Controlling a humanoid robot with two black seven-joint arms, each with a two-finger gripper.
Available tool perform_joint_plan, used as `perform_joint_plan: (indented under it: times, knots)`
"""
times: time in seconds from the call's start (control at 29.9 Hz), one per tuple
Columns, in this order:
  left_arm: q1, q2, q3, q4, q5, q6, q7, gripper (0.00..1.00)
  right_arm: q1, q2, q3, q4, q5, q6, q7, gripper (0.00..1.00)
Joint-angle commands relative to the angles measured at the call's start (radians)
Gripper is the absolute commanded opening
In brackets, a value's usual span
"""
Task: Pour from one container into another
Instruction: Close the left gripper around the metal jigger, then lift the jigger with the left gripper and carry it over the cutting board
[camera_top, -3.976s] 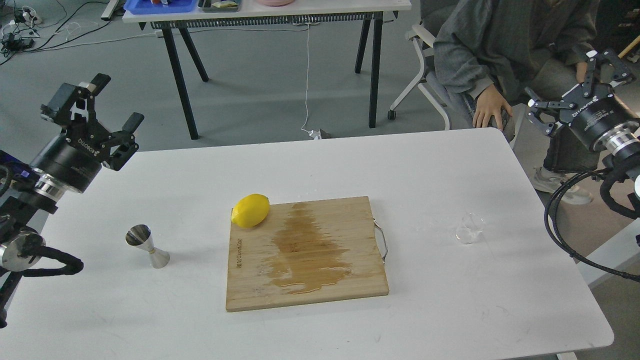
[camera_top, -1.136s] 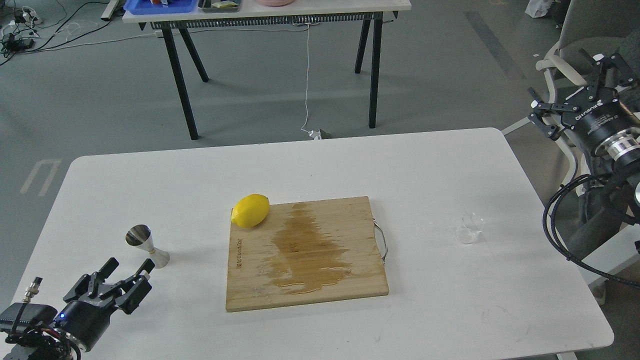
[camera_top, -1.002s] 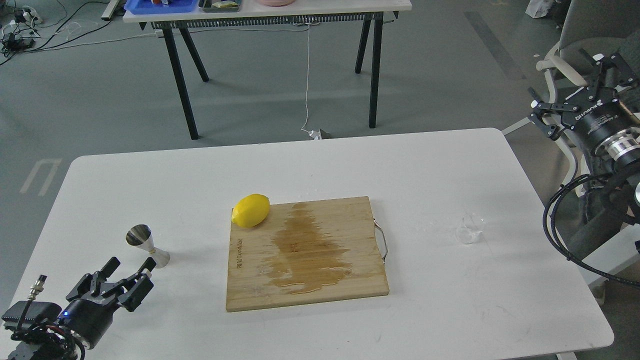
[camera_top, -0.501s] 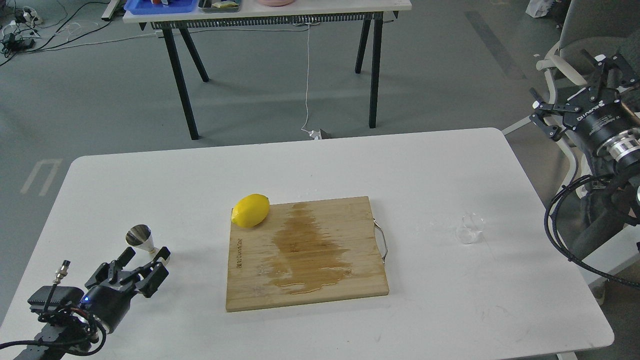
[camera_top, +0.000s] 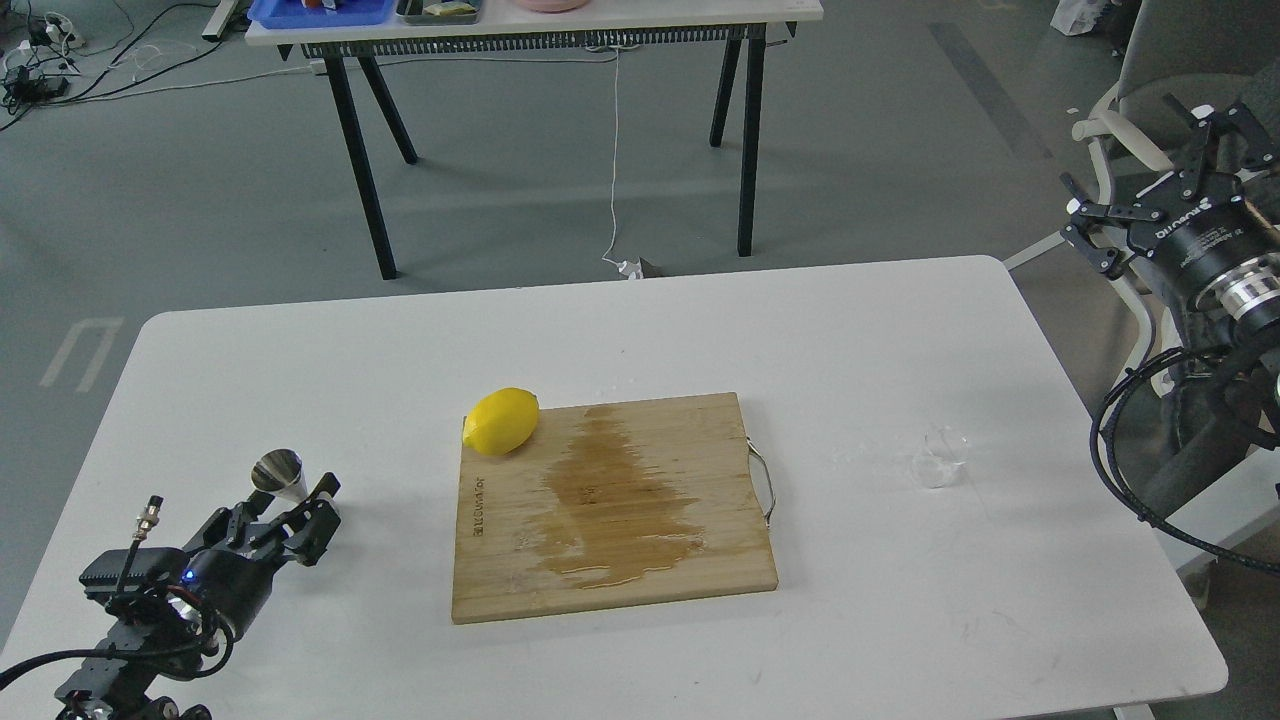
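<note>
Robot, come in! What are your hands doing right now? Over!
Left gripper closing on jigger. Right gripper open, raised off-table. Glass cup untouched. Path clear.

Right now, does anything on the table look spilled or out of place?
Yes. A brown wet patch spreads across the wooden cutting board, pooling glossy near its front edge. The lemon sits on the board's back left corner. Nothing else stands out.

I'm working in what looks like a robotics lab or test room, not a kitchen: bare grey floor (camera_top: 520, 190), loose cables (camera_top: 60, 60) trailing in the far left corner, a trestle table (camera_top: 640, 22) holding a blue tray (camera_top: 320, 12), an office chair (camera_top: 1130, 120) at right, and a plain white table (camera_top: 620, 330) in front of me.
</note>
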Motion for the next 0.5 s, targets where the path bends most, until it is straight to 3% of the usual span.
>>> perform_joint_plan:
  times: [0.0, 0.03, 0.13, 0.47]
  knots:
    - [-0.019, -0.010, 0.000, 0.030, -0.001, 0.000, 0.000, 0.30, -0.003, -0.002, 0.000, 0.000, 0.000, 0.000, 0.000, 0.98]
    - [-0.019, -0.012, 0.000, 0.030, -0.001, 0.000, 0.000, 0.22, -0.004, -0.002, 0.000, 0.000, 0.000, 0.000, 0.000, 0.98]
    - [-0.021, -0.013, -0.002, 0.024, -0.006, 0.000, 0.000, 0.12, -0.008, 0.000, 0.000, 0.000, 0.000, 0.000, 0.000, 0.98]
    - [-0.129, 0.034, -0.003, -0.083, -0.007, 0.000, 0.000, 0.07, -0.008, 0.000, 0.000, -0.002, 0.000, 0.000, 0.000, 0.98]
